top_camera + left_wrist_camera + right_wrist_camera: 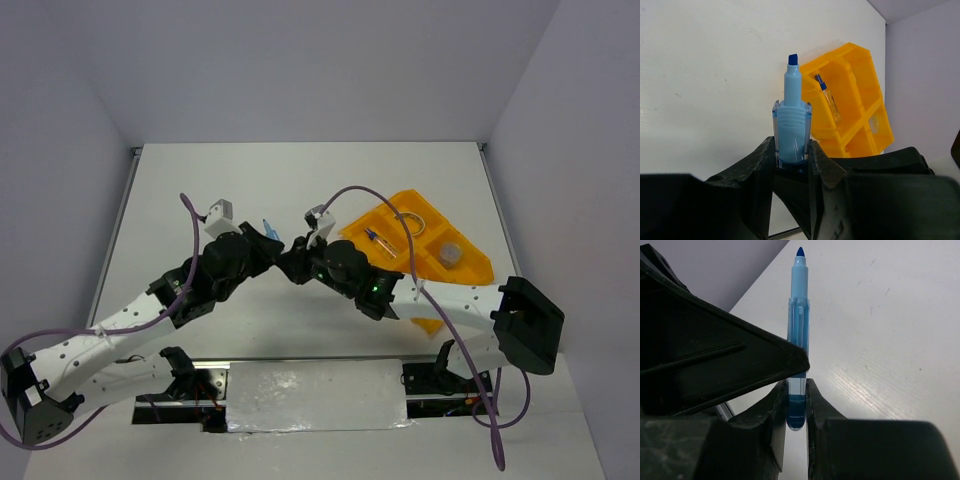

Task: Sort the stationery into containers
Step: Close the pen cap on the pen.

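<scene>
A blue pen-like piece point(267, 229) is held over the table's middle by my right gripper. My left gripper point(268, 241) is opening around its clear-sleeved body point(791, 125), with the chisel tip pointing away. My right gripper point(298, 257) is shut on its dark lower end point(797, 410). A left finger point(725, 365) crosses just above the right fingers. The orange-yellow tray point(470, 265) lies to the right and also shows in the left wrist view point(862, 80). It holds the tan tape ring point(412, 221), the greyish cup point(450, 253) and the blue-capped bottle point(378, 240). The salmon-pink pieces are out of view.
A small orange patch point(428, 325) shows on the table by the right arm's forearm. Purple cables point(188, 215) loop over both arms. Grey walls close in the table on three sides. A metal plate point(315, 395) lies between the arm bases at the near edge.
</scene>
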`<state>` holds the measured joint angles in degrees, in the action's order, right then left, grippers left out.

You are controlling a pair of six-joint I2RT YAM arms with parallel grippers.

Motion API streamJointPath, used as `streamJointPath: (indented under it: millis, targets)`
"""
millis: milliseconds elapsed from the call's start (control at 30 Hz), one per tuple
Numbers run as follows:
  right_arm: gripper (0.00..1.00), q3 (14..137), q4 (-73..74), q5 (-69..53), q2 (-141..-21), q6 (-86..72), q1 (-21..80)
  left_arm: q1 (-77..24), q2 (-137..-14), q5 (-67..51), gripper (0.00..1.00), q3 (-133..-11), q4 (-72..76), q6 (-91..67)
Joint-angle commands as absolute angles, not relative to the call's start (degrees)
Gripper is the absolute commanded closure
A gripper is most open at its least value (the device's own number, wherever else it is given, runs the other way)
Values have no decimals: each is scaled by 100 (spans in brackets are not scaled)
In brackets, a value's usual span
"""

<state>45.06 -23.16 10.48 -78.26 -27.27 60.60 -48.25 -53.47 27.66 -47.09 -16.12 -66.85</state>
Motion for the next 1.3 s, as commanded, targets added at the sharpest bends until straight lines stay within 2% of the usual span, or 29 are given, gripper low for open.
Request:
streamJointPath:
  millis: [0,33,67,100,133,267,367,400,500,567,767,867,1000,1100,1133,1267]
  targets:
    - [100,4642,-2777,1179,-7683,-2619,6047,-4869,-5317,2706,78,-4754,-1599,-6653]
    - [100,4580,-2847,1134,-7629,-2628,6047,-4869,-5326,2751,61,-4790,-1695,-6592]
    - [100,4536,-2839,1090,-7568,-2637,6047,-4869,-5326,2812,19,-4834,-1748,-6540]
    - [100,4422,-2778,1055,-7419,-2637,6038,-4878,-5291,2908,3,-4947,-1775,-6435]
    - [100,4369,-2751,994,-7314,-2645,6029,-4861,-5265,2987,1,-5018,-1828,-6181]
    - [100,4026,-2558,327,-6664,-2733,5854,-4860,-4905,2874,1,-5089,-1240,-4906]
    - [100,3929,-2110,-270,-6066,-2830,5696,-4852,-4247,2243,1,-4591,-187,-3826]
    - [100,3920,-1935,-664,-5769,-2926,5661,-4852,-3862,1719,1,-4423,103,-3371]
    - [100,3841,-1924,-1448,-5328,-3163,5511,-4843,-3176,829,1,-3807,1219,-2832]
    - [100,3771,-2108,-2090,-5125,-3217,5484,-4852,-2919,55,1,-3509,1816,-2777]
    - [100,3832,-1986,-2451,-4896,-3138,5484,-4843,-3233,-1650,4,-3550,2583,-3014]
    - [100,3841,-2354,-2986,-4904,-3129,5502,-4843,-3532,-2143,13,-3734,2812,-3094]
    - [100,3876,-2312,-3120,-4896,-3050,5502,-4834,-3525,-2109,25,-3753,2847,-3059]
    - [100,3850,-2233,-3076,-4895,-2962,5511,-4834,-3428,-2066,40,-3735,2883,-3067]
    - [100,3832,-2215,-3085,-4887,-2945,5502,-4834,-3410,-2031,51,-3735,2857,-3059]
    - [100,3779,-2250,-3103,-4869,-2892,5502,-4843,-3375,-1934,55,-3709,2856,-3059]
